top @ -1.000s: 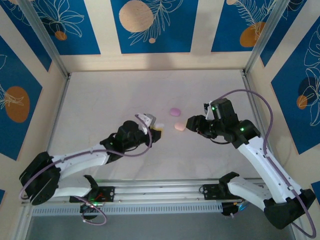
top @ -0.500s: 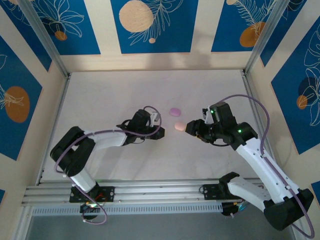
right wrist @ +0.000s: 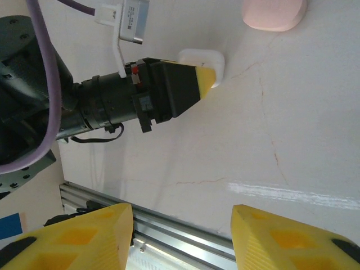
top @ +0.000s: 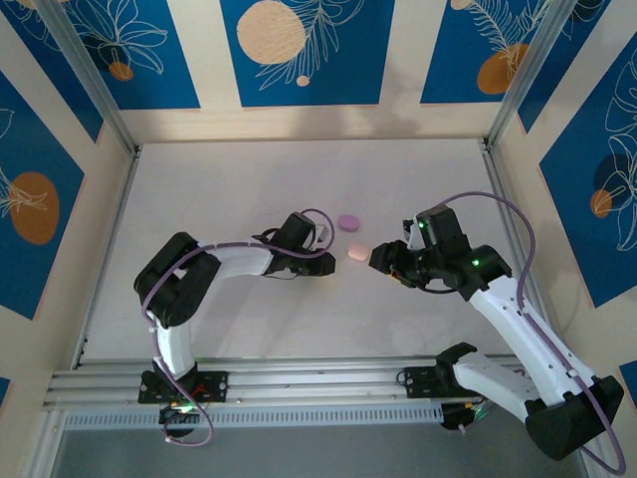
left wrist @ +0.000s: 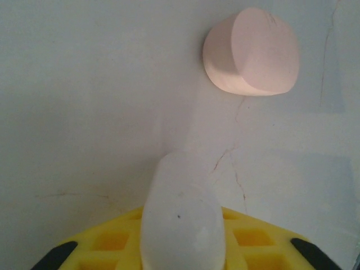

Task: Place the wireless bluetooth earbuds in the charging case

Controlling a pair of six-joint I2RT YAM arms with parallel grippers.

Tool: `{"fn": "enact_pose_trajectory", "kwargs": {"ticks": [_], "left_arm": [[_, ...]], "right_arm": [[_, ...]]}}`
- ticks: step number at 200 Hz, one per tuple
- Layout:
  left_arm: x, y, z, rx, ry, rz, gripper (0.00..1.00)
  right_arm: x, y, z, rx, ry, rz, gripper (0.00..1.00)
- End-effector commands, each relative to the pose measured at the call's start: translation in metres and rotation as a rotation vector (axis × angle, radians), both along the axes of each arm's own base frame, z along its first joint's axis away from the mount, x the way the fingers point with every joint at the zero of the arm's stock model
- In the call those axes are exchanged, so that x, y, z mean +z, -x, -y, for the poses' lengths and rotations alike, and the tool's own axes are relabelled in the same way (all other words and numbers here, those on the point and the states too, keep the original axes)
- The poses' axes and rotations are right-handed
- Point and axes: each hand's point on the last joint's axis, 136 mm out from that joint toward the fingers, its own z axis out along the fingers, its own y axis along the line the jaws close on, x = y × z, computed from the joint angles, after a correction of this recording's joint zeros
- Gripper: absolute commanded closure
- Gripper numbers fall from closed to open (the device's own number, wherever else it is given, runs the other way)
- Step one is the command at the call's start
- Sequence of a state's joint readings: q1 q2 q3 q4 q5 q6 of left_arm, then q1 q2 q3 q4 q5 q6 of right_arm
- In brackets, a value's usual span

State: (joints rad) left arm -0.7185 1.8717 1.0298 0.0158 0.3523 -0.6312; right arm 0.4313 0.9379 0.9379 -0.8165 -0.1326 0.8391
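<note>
Left gripper (right wrist: pixel 205 77) seems to pinch the white case (left wrist: pixel 183 219) on the table (top: pixel 219 189), likely steadying it for loading. The pink case (top: pixel 355 254) lies at its 3 o'clock, before the right gripper (right wrist: pixel 181 225), spread and empty.

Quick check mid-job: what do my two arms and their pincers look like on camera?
The left arm and right arm are white shells with black joints, each trailed by a lilac cable. The right arm carries small green lights. The left pincer is a black block with a printed white tag and yellow wedge-shaped fingers; the right pincer has matching yellow fingers with square waffle recesses.
</note>
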Motion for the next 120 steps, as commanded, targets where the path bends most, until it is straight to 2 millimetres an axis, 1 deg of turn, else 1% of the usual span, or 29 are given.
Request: {"fn": "enact_pose_trajectory", "kwargs": {"ticks": [1,11,20,44,63,67,72,78,88,98,108,120], "left_arm": [[-0.005,-0.006,-0.013,0.040,-0.050,-0.016,0.71],[-0.007,-0.007,-0.019,0.054,-0.065,-0.018,0.67],[-0.008,-0.007,-0.024,0.063,-0.081,-0.016,0.61],[-0.007,-0.010,-0.041,0.085,-0.141,0.011,0.53],[-0.001,-0.012,-0.055,0.103,-0.194,0.047,0.49],[0.001,-0.012,-0.059,0.109,-0.206,0.056,0.47],[0.003,-0.013,-0.063,0.115,-0.215,0.065,0.41],[0.006,-0.012,-0.067,0.118,-0.224,0.079,0.40],[0.011,-0.012,-0.075,0.127,-0.238,0.101,0.40],[0.019,-0.013,-0.084,0.144,-0.257,0.137,0.39],[0.029,-0.014,-0.094,0.163,-0.271,0.190,0.38],[0.044,-0.015,-0.109,0.195,-0.291,0.267,0.35]], "right_arm": [[-0.004,0.004,0.005,-0.009,0.011,-0.011,0.50],[-0.005,0.004,0.005,-0.011,0.013,-0.011,0.50],[-0.005,0.003,0.006,-0.012,0.013,-0.011,0.50],[-0.005,0.003,0.007,-0.013,0.015,-0.009,0.50],[-0.004,0.001,0.009,-0.018,0.026,-0.001,0.50],[-0.004,0.000,0.010,-0.019,0.030,0.003,0.50],[-0.004,-0.001,0.012,-0.024,0.040,0.009,0.50],[-0.004,-0.002,0.015,-0.031,0.055,0.016,0.50],[-0.003,-0.007,0.023,-0.052,0.095,0.043,0.50],[-0.003,-0.013,0.036,-0.090,0.163,0.081,0.49],[-0.001,-0.021,0.050,-0.135,0.236,0.131,0.47],[0.003,-0.031,0.063,-0.156,0.312,0.220,0.42]]}}
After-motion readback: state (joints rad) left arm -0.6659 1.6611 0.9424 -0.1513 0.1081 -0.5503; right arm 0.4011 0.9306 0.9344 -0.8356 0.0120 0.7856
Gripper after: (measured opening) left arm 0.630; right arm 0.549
